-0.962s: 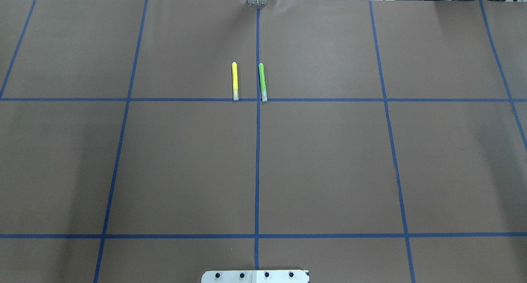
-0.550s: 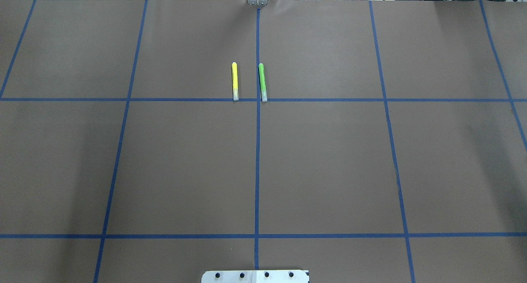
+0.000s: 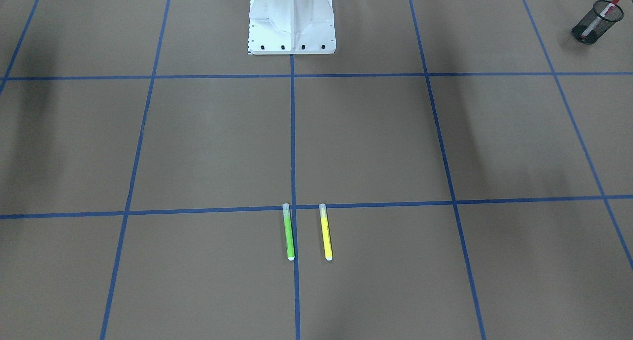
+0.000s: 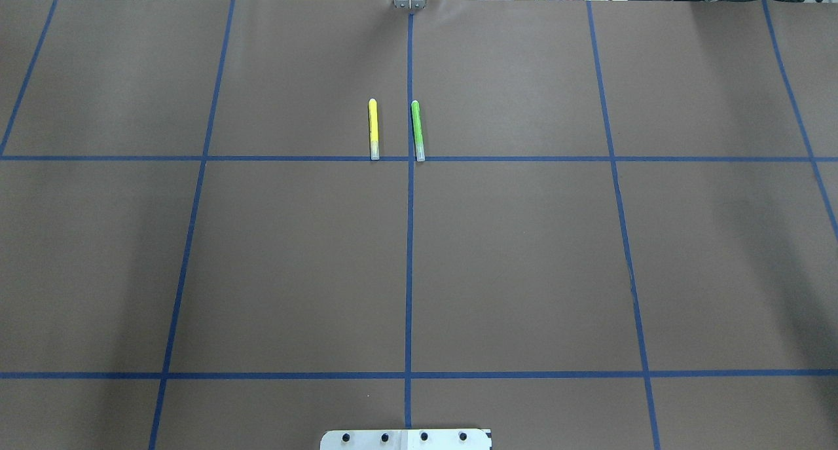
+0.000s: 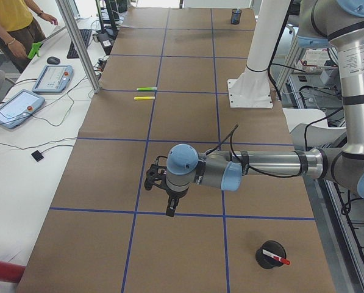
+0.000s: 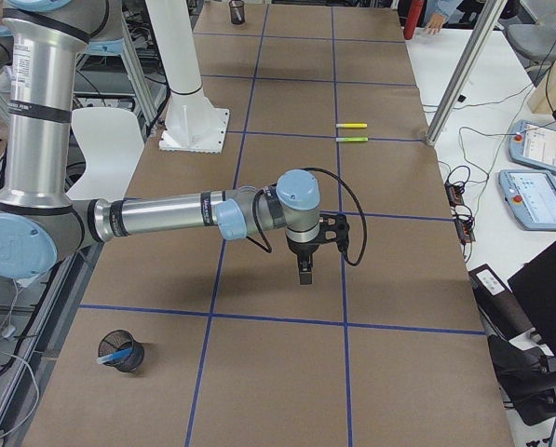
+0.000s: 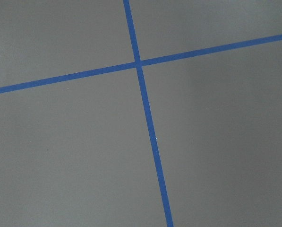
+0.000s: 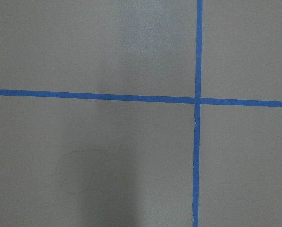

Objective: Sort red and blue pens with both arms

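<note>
The red pen (image 3: 600, 16), white-barrelled with a red cap, stands in a black mesh cup (image 3: 589, 29) at the table corner; the exterior left view shows the same red pen (image 5: 275, 257) in its cup (image 5: 269, 254). A blue pen (image 6: 117, 356) leans in another mesh cup (image 6: 125, 358) in the exterior right view. The left gripper (image 5: 170, 211) hangs over bare paper, well short of the red pen's cup. Over a grid line hangs the right gripper (image 6: 304, 276), far from the blue pen's cup. Both point down, and I cannot tell if either is open or shut.
A green highlighter (image 4: 417, 130) and a yellow highlighter (image 4: 373, 129) lie side by side at mid-table, far side. The white pedestal base (image 3: 292, 23) stands at the robot's edge. Blue tape lines grid the brown paper. A person (image 5: 11, 24) stands by tablets beyond the table.
</note>
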Robot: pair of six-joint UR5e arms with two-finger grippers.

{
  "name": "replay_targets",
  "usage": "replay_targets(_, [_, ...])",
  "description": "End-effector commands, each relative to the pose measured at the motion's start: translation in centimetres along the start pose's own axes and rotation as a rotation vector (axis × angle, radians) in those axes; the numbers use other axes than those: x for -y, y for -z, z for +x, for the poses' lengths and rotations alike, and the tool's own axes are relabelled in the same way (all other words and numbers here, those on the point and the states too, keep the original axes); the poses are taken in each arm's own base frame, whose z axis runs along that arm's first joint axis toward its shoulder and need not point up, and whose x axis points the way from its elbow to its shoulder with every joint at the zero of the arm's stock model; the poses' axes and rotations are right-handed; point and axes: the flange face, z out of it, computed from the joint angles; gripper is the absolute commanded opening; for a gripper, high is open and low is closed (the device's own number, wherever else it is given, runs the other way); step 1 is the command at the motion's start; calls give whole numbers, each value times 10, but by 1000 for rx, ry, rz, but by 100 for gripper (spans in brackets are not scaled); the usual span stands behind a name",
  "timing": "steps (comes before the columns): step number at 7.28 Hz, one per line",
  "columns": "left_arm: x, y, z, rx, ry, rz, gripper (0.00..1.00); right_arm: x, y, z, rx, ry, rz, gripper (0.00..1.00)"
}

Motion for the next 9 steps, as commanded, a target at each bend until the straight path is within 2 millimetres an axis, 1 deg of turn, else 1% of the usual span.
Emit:
replay_targets(1, [4,5,4,1,-14,12,100,-3,-2,2,-7,-1,-4,100])
replay_targets(5, [8,13,13,3,-33,30,100,-5,-6,5,-14,-5,-11,100])
replay_targets(9, [6,12,13,5,-30,27,100,-6,-6,5,-15,-6,-12,100])
